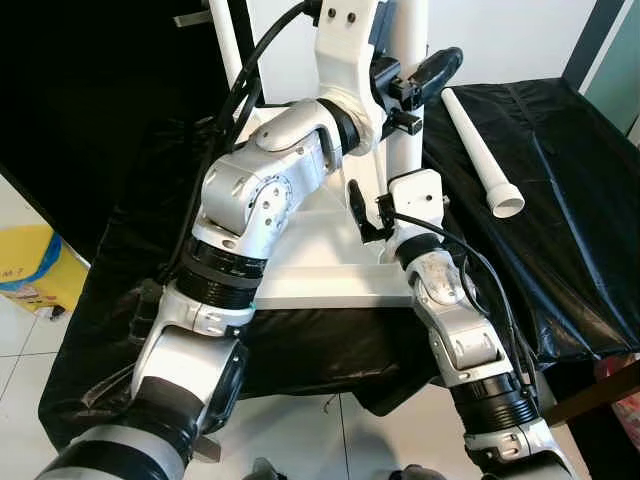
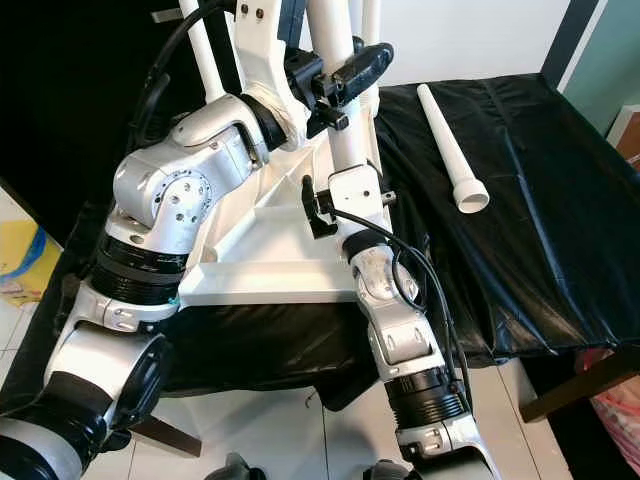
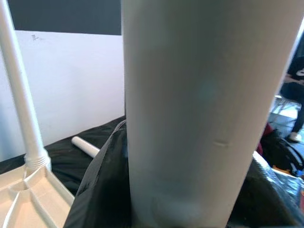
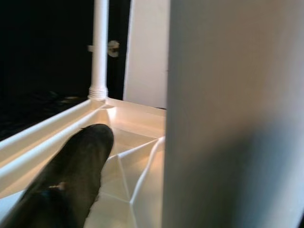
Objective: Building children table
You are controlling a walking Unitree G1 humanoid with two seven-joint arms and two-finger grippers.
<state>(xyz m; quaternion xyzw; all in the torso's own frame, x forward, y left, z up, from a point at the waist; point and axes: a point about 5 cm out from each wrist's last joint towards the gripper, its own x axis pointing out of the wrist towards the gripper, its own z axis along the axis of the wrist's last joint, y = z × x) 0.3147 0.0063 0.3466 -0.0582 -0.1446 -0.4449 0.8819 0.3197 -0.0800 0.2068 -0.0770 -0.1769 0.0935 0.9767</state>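
The white tabletop (image 1: 330, 285) is lying upside down on a black sheet (image 1: 560, 200), with legs standing up from its corners. One upright leg (image 1: 408, 110) at the near right corner is being gripped high up by the left gripper (image 1: 415, 85), its fingers closed around it. Lower on the same leg, the right gripper (image 1: 372, 215) is being held against it; whether it is clamping cannot be told. A loose leg (image 1: 480, 150) is lying on the sheet, well apart.
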